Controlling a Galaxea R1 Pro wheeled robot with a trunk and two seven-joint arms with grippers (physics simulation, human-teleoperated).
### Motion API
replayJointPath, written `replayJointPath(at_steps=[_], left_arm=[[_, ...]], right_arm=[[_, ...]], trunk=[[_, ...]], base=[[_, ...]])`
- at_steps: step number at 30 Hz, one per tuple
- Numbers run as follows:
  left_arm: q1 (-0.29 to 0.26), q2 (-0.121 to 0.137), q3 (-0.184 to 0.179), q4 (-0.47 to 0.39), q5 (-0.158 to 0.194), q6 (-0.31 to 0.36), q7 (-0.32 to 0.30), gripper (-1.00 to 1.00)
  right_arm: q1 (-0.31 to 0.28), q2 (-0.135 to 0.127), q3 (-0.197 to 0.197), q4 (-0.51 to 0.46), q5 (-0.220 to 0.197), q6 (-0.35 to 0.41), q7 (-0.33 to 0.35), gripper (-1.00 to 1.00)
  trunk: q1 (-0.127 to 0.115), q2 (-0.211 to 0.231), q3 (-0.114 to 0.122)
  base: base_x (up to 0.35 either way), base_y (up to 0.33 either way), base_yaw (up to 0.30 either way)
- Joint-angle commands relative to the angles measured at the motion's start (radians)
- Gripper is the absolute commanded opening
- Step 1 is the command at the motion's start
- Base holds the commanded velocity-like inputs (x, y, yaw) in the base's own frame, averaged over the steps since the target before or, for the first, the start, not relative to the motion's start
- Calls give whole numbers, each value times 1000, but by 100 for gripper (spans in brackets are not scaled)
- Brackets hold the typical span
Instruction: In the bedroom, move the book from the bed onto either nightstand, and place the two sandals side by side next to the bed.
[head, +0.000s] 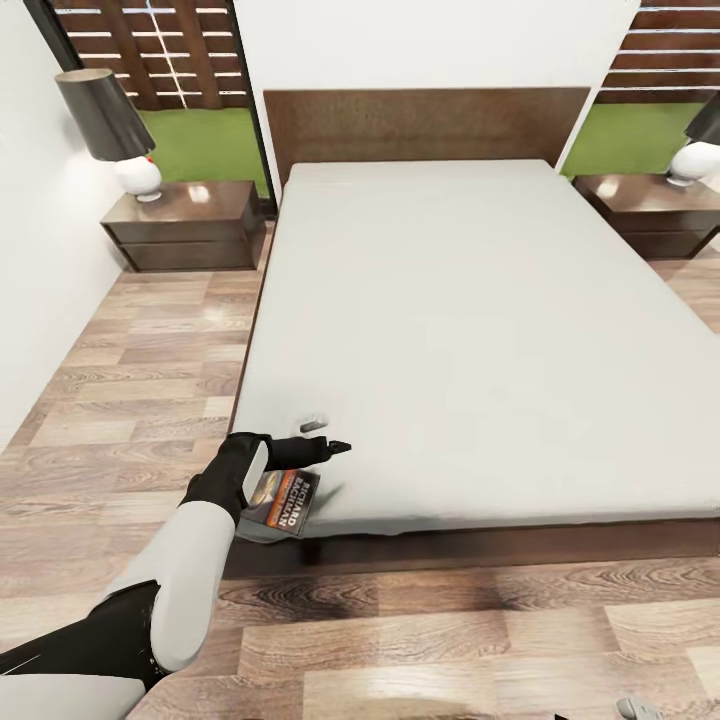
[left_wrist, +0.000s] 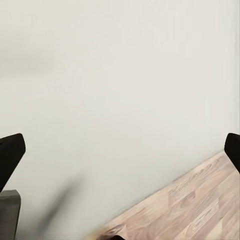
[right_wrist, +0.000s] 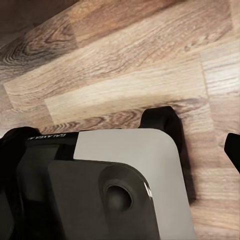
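Observation:
The book (head: 285, 503), a dark paperback with an orange picture, lies flat on the near left corner of the bed's grey mattress (head: 470, 330). My left gripper (head: 325, 438) hovers just beyond and above it, pointing across the mattress. It is open, with nothing between the fingertips (left_wrist: 10, 155), which stand wide apart in the left wrist view. The wrist covers the book's left edge. One fingertip (right_wrist: 233, 150) of my right gripper shows over the floor beside my own base; that gripper is open. The left nightstand (head: 185, 225) and right nightstand (head: 650, 210) flank the headboard. The sandals are out of view.
Each nightstand carries a lamp: a black-shaded one (head: 110, 120) on the left and another (head: 700, 150) on the right. A strip of wood-plank floor (head: 130, 380) runs between the bed and the white left wall. The dark bed frame (head: 500, 545) edges the mattress foot.

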Motion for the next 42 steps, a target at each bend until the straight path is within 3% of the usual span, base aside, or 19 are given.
replayJointPath(at_steps=[1, 4, 8, 11, 12, 14, 16, 18, 20, 21, 22, 23, 24, 25, 28, 29, 33, 40, 42], left_arm=[[-1, -2, 9, -2, -10, 6, -11, 100], [-1, -2, 12, -5, 2, 7, -49, 100], [-1, -2, 18, -13, 23, 11, -211, 100], [-1, 64, 26, -15, 35, 13, -397, 100], [-1, 75, 30, -15, 40, 13, -423, 100], [-1, 129, 60, -14, 82, 14, -538, 100], [-1, 163, 74, -11, 104, 14, -583, 100], [6, 233, 84, 10, 122, 13, -630, 100], [27, 284, 87, 39, 126, 12, -659, 100], [33, 298, 87, 46, 127, 11, -670, 100], [53, 340, 88, 72, 127, 8, -713, 100], [60, 353, 88, 81, 126, 6, -729, 100], [87, 390, 88, 109, 124, -7, -773, 100], [97, 401, 88, 118, 124, -16, -785, 100], [142, 451, 88, 159, 122, -87, -818, 100], [167, 473, 88, 197, 122, -141, -826, 100], [212, 512, 88, 297, 120, -273, -831, 100], [259, 531, 87, 514, 120, -600, -825, 100], [291, 536, 87, 544, 121, -656, -816, 100]], right_arm=[[0, 0, 8, 0, -6, -4, 2, 100], [0, 0, 8, 0, -7, -4, 2, 100], [0, -1, 8, 0, -7, -3, 2, 100], [0, -1, 8, 0, -7, -3, 2, 100], [0, -1, 8, 0, -7, -3, 2, 100], [0, -1, 8, 0, -7, -3, 2, 100], [0, -1, 8, 0, -7, -3, 2, 100], [0, -1, 8, 1, -7, -5, 2, 100], [0, -1, 9, 1, -8, -5, 2, 100], [0, -1, 9, 2, -8, -5, 2, 100], [0, -1, 9, 2, -8, -5, 2, 100], [0, -1, 9, 2, -8, -5, 2, 100], [0, -1, 10, 2, -8, -5, 2, 100], [0, -1, 10, 2, -8, -5, 2, 100], [0, -1, 11, 2, -8, -5, 2, 100], [0, -1, 11, 2, -9, -5, 2, 100], [0, -1, 12, 2, -9, -5, 2, 100], [0, -1, 12, 2, -10, -4, 4, 100], [0, -1, 12, 2, -11, -4, 4, 100]], trunk=[[-4, 7, 3], [-15, 28, 12], [-31, 56, 25], [-42, 77, 34], [-46, 84, 37], [-54, 98, 43], [-61, 112, 50], [-69, 126, 56], [-77, 140, 62], [-81, 147, 65], [-84, 154, 68], [-88, 161, 72], [-92, 168, 75], [-96, 175, 78], [-107, 196, 87], [-111, 203, 90], [-127, 231, 103], [-153, 280, 125], [-161, 294, 131]], base=[[0, 0, 0], [0, 0, 0], [0, 0, 0], [0, 0, 0], [0, 0, 0], [0, 0, 0], [0, 0, 0], [0, 0, 0], [0, 0, 0], [0, 0, 0], [0, 0, 0], [0, 0, 0], [0, 0, 0], [0, 0, 0], [0, 0, 0], [0, 0, 0], [0, 0, 0], [0, 0, 0], [0, 0, 0]])
